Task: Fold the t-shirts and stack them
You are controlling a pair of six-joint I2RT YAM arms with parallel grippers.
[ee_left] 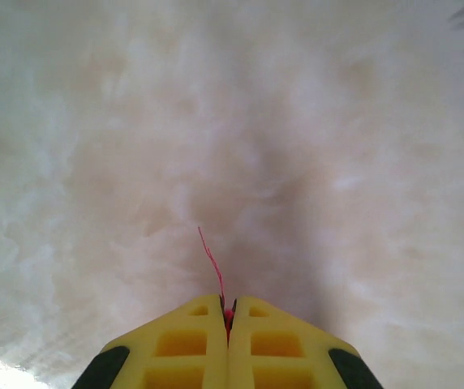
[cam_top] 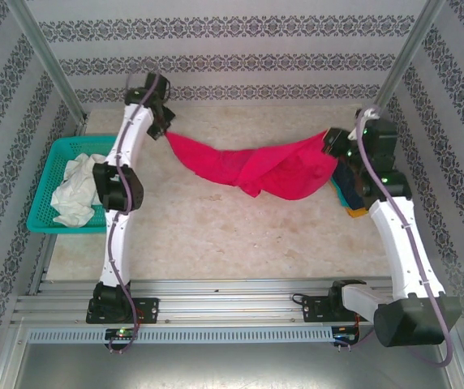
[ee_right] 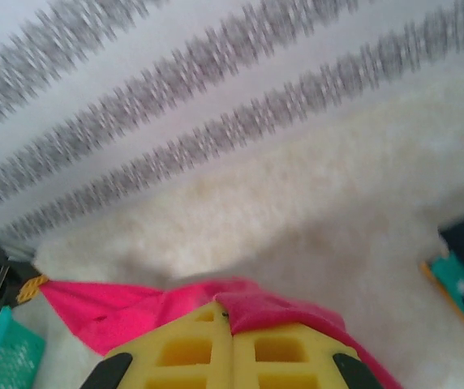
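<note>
A crimson-pink t-shirt (cam_top: 256, 166) hangs stretched across the back of the table between my two grippers, its middle sagging onto the surface. At the shirt's left end my left gripper (cam_top: 164, 130) is shut on a corner. In the left wrist view a sliver of pink cloth (ee_left: 229, 318) shows between the closed yellow fingers (ee_left: 183, 344), and a loose thread sticks out. My right gripper (cam_top: 330, 143) is shut on the shirt's right end, and pink cloth (ee_right: 118, 312) drapes over its fingertips (ee_right: 289, 344). Navy (cam_top: 344, 177) and yellow-orange (cam_top: 358, 212) t-shirts lie below the right gripper.
A teal mesh basket (cam_top: 44, 212) with a crumpled white cloth (cam_top: 74, 193) stands at the left edge. A teal cloth (cam_top: 341, 196) lies among the shirts on the right. Patterned walls enclose the back and sides. The arm bases sit on a metal rail (cam_top: 232, 304) along the front.
</note>
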